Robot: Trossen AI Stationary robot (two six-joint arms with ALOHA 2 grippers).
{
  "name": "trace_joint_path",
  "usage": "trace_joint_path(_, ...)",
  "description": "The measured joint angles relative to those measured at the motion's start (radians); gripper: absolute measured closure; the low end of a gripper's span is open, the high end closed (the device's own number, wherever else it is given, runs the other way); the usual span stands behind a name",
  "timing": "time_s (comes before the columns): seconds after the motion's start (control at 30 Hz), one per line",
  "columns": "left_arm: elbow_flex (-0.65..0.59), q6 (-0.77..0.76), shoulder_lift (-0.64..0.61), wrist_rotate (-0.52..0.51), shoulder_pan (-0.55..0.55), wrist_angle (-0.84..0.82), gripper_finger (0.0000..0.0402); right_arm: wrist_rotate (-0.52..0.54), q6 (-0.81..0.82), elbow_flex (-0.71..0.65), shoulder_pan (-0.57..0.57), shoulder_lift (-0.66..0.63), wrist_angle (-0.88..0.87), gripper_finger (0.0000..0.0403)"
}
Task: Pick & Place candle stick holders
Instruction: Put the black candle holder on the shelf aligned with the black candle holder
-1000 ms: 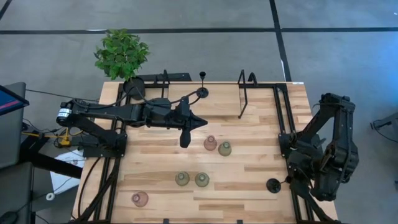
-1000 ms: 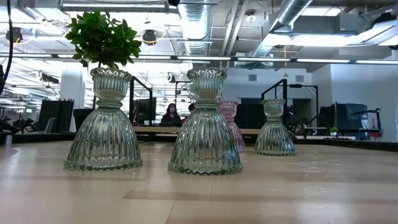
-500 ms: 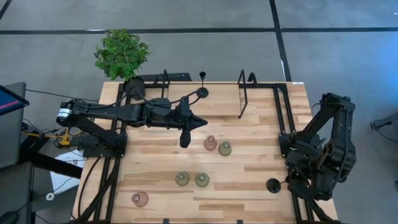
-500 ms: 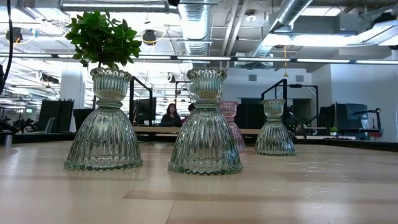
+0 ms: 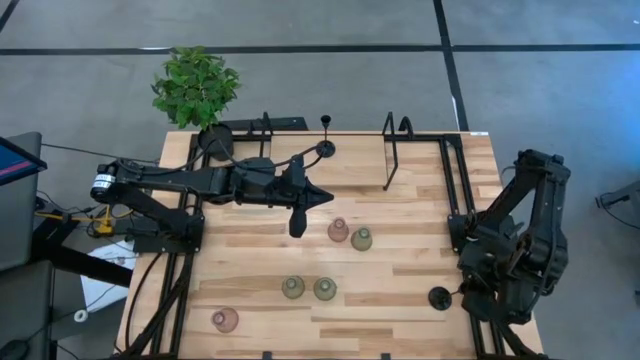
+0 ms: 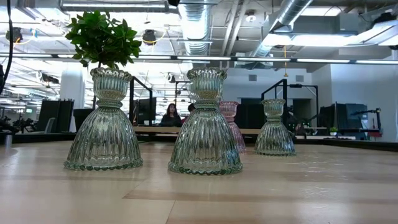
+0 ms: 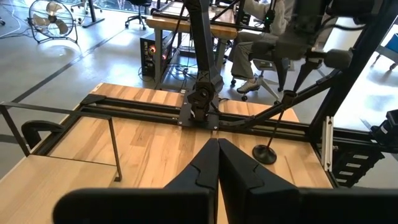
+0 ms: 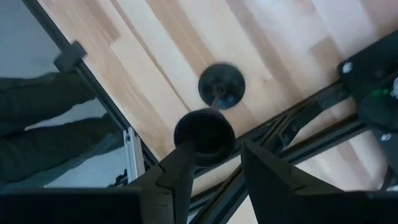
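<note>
A black thin-stemmed holder (image 5: 440, 297) stands on its round base near the table's right edge. My right gripper (image 8: 217, 152) is open, pointing down over it, and the holder's cup (image 8: 204, 132) sits between the fingers, close to one finger (image 8: 180, 165). The second black holder (image 5: 326, 148) stands at the far middle. Pink (image 5: 338, 231) and olive (image 5: 361, 239) glass holders stand mid-table. Two olive ones (image 5: 293, 288) (image 5: 325, 289) and a pink one (image 5: 226, 320) stand nearer the near edge. My left gripper (image 5: 298, 222) is shut and empty above the table's middle. My right gripper comes from above with its fingers on either side of the black holder's cup (image 8: 204, 132). The cup overlaps one finger (image 8: 180, 165) in the wrist view, but I cannot tell whether it touches. The holder stands upright on its base (image 8: 222, 84) on the table.
A black pot with a green plant (image 5: 195, 85) stands at the far left corner. Tall black wire frames (image 5: 398, 150) (image 5: 250, 125) stand along the far edge. Black rails (image 5: 455, 190) run along both table sides. A person sits in the room beyond (image 6: 169, 115).
My right arm has edged a little toward the table's left, closer to the black holder near the right edge. The holder has stayed where it was.
</note>
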Motion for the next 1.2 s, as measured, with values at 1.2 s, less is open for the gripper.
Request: trace_joint_path(1.2, -0.062, -0.004, 0.002, 0.057, -0.004, -0.003, 0.0394, 0.083, -0.284, 0.046, -0.173, -0.002, 0.034, 0.0402)
